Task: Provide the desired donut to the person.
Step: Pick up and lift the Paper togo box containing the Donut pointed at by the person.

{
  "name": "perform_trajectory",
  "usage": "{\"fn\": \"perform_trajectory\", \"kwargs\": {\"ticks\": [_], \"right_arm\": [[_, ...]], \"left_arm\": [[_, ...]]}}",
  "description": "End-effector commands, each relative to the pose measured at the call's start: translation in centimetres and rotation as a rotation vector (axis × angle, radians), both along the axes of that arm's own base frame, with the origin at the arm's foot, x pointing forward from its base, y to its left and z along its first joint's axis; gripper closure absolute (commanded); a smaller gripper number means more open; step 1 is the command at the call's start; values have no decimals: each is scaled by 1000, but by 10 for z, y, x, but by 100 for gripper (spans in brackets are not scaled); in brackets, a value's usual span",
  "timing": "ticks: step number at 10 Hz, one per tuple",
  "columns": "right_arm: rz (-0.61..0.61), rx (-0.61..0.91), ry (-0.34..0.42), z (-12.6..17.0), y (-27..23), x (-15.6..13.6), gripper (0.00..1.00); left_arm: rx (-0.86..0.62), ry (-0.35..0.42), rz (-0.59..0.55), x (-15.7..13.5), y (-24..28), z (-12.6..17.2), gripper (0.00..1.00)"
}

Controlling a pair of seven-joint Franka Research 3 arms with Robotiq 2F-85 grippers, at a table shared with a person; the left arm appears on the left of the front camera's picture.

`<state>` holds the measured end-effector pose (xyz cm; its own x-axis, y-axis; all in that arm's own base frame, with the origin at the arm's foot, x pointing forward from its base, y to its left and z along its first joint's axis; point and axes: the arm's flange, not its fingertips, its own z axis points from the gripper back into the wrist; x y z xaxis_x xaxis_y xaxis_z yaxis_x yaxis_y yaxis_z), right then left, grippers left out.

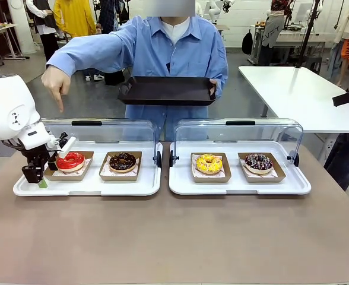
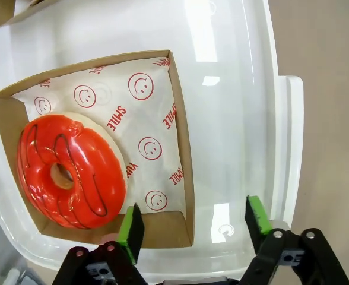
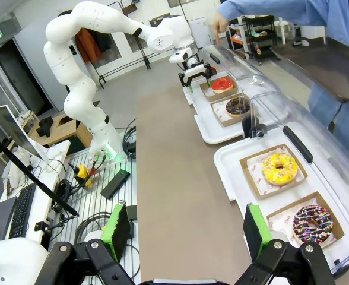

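I see the red donut (image 2: 70,178) lying flat, hole up, on smiley-printed paper in its brown cardboard tray (image 2: 180,148). Its icing is glossy red with thin dark lines. It sits just beside one of my left fingers (image 2: 130,228), which stands at the tray's near wall. The other finger is outside the tray, well apart from the donut. Beyond my fingers, the person (image 1: 174,53) in a light-blue shirt points a hand (image 1: 56,83) down toward the donut and holds a black tray (image 1: 165,92) level.

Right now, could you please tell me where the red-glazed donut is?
In the front view the red-glazed donut sits in its cardboard tray at the far left of the left white tray, beside the chocolate donut.
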<state>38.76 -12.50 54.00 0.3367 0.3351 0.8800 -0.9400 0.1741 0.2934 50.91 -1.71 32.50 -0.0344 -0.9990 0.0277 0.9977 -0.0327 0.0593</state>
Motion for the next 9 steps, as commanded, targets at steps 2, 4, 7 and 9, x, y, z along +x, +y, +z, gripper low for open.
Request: {"fn": "perform_trajectory", "kwargs": {"ticks": [2, 4, 7, 9], "right_arm": [[3, 6, -1, 0, 0, 0, 0], [3, 6, -1, 0, 0, 0, 0], [3, 6, -1, 0, 0, 0, 0], [3, 6, -1, 0, 0, 0, 0]], "left_arm": [[27, -13, -8, 4, 1, 1, 100], [21, -10, 0, 1, 2, 1, 100], [23, -12, -5, 0, 2, 2, 100], [29, -4, -17, 4, 2, 6, 100]]}}
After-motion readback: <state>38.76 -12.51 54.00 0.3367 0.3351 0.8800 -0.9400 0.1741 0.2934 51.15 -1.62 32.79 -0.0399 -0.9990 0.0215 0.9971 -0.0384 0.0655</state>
